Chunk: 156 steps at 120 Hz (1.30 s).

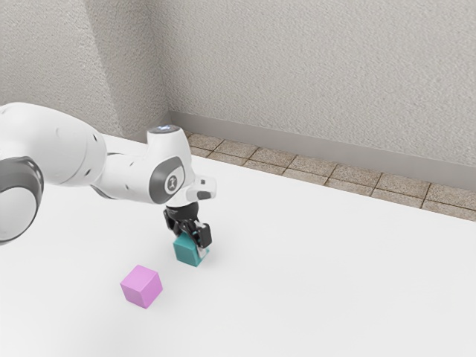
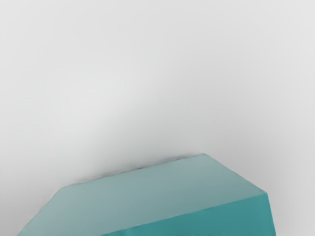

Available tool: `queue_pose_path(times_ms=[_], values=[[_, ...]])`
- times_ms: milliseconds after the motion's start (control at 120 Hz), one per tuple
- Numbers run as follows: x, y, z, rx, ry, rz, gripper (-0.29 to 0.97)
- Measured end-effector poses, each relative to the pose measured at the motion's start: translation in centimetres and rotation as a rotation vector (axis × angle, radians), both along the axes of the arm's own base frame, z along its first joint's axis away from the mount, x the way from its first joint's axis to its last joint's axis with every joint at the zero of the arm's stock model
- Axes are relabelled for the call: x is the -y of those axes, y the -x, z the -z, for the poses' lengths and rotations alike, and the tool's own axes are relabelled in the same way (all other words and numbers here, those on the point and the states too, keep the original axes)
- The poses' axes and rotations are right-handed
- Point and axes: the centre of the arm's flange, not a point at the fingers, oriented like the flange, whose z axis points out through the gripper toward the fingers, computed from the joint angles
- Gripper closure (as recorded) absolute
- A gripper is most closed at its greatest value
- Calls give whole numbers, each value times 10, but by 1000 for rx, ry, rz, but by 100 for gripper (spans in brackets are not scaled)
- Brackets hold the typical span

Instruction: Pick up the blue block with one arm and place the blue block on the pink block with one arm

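There is one arm [image 1: 111, 167] here, one gripper [image 1: 190, 234] and two blocks, one blue and one pink. All of it is on a plain white desk [image 1: 335, 275].

The blue block [image 1: 190, 254] sits just left of the exterior view's centre, straight under the gripper, which covers its top. From where I stand I cannot tell whether the gripper is clamped on it or spread apart. The block is a small, plain cube, more teal than true blue, matte and unmarked. In the wrist view its upper face is a paler, washed teal, its side face is deeper, and the edges are crisp. A thin soft shadow lies on the desk close against its far edge. I cannot tell whether it rests on the desk or hangs barely above it.

The pink block [image 1: 141, 285] is a cube of much the same size. It lies on the desk lower and further left in the frame, near the blue one but apart from it.
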Motion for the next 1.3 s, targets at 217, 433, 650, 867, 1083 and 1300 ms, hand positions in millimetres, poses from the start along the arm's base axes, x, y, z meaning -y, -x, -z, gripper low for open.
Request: queue_pose_path(times_ms=[217,433,650,867,1083,1300], values=[[1,-1,-5,9,0,7,25],[-10,9,-42,54,14,-7,28],[-25,69,-77,34,33,-48,29],[-28,110,-82,-22,-13,-51,29],[-38,137,-77,-61,-25,-105,29],[-31,145,-74,-70,-40,-126,29]])
